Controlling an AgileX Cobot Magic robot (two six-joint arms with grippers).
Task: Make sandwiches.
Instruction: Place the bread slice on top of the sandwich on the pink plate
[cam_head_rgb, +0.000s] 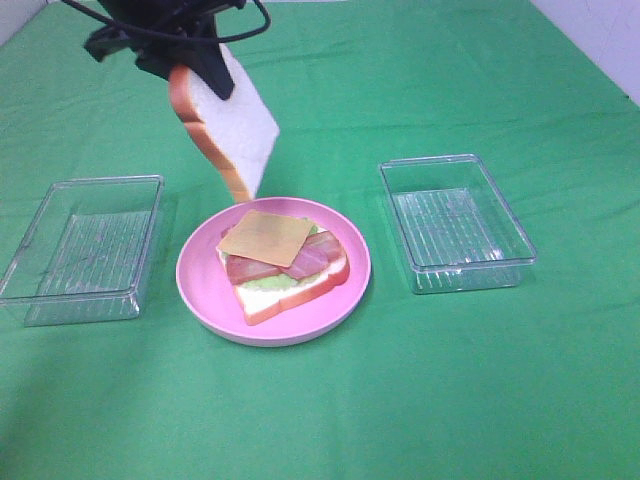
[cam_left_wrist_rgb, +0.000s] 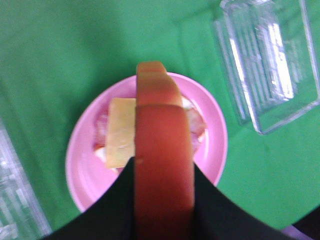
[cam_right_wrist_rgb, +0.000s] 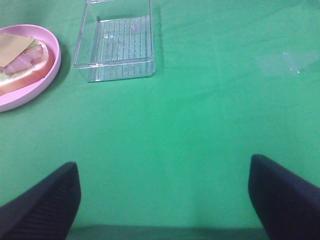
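While the pink plate (cam_head_rgb: 205, 290) sits nearest on the green counter (cam_head_rgb: 420, 400) with the open-faced stack (cam_head_rgb: 285, 265) on it — bottom bread, lettuce barely peeking out, bacon, a cheese square (cam_head_rgb: 266, 238) on top — a clear tray (cam_head_rgb: 82, 245) flanks it on one side and a second tray (cam_head_rgb: 455, 222) on the other. Farther back, the left tool (cam_head_rgb: 205, 72), half cut off by the frame, is clamped on a bread slice (cam_head_rgb: 232, 125) hanging edge-down above the plate's far rim. The right tool (cam_right_wrist_rgb: 162, 200), spread wide over bare cloth, holds nothing, its tips cropped.
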